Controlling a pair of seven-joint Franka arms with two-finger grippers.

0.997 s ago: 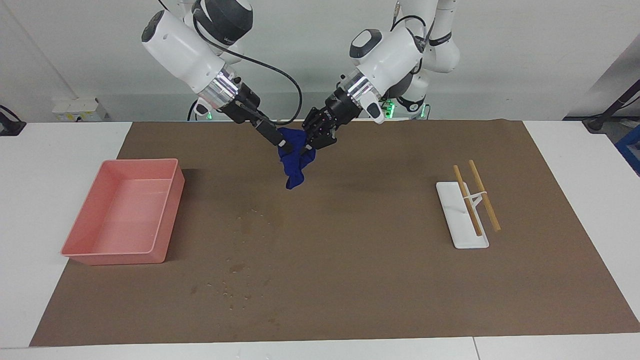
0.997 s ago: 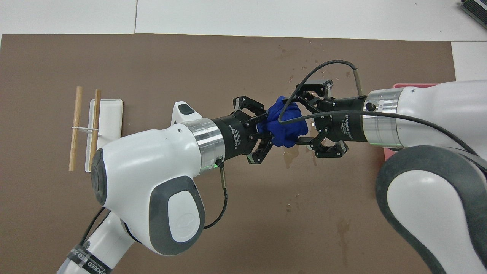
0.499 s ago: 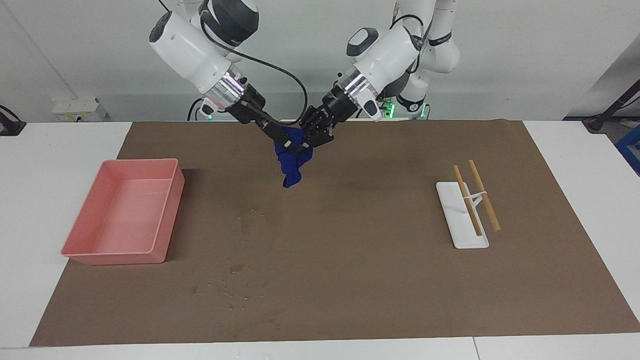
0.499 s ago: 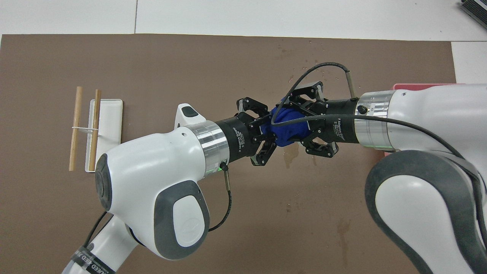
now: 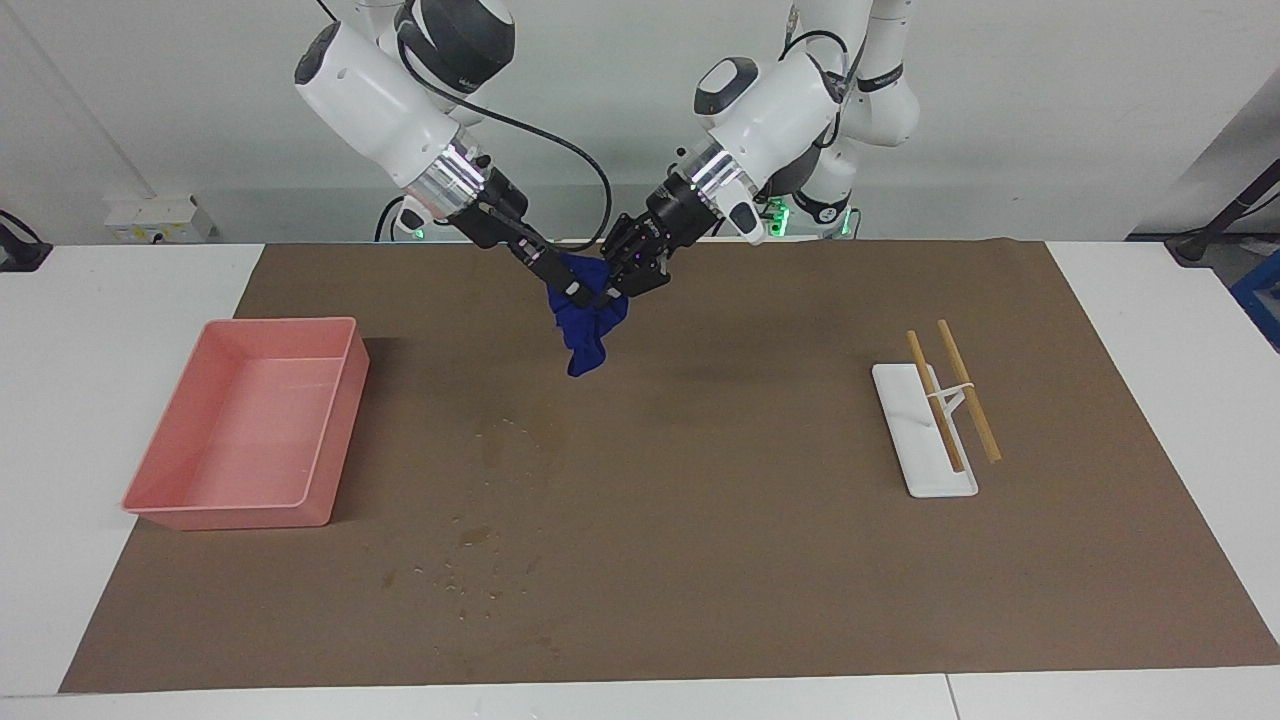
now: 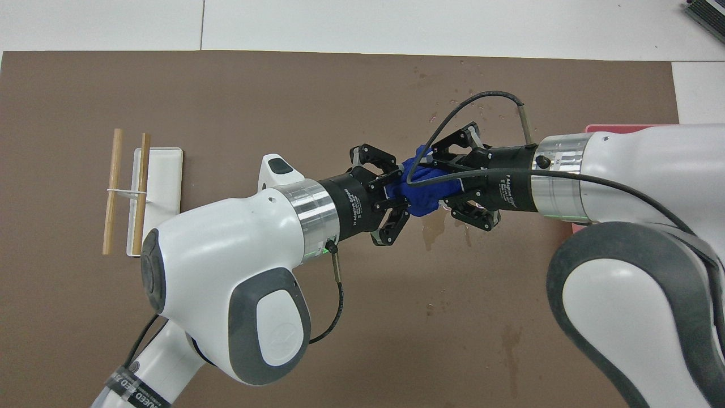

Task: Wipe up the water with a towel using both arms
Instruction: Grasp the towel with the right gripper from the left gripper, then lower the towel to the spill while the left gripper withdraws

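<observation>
The deep-blue towel [image 5: 588, 325] [image 6: 422, 192] hangs bunched in the air over the brown mat, on the robots' side of the wet patch. My left gripper [image 5: 614, 292] [image 6: 399, 191] is shut on its upper part from the left arm's end. My right gripper [image 5: 571, 292] [image 6: 440, 182] meets it from the right arm's end, fingers closed in on the cloth. The water [image 5: 510, 440] [image 6: 433, 232] shows as a darker blotch on the mat, with scattered droplets [image 5: 460, 580] farther from the robots.
A pink tray [image 5: 280, 323] [image 6: 612, 127] stands toward the right arm's end of the table. A white flat rack [image 5: 925, 470] [image 6: 164, 170] with two wooden sticks lies toward the left arm's end. The brown mat [image 5: 760, 560] covers most of the table.
The right gripper's fingers, wide open a second ago, have closed in on the towel. Both grippers and the towel stayed about where they were.
</observation>
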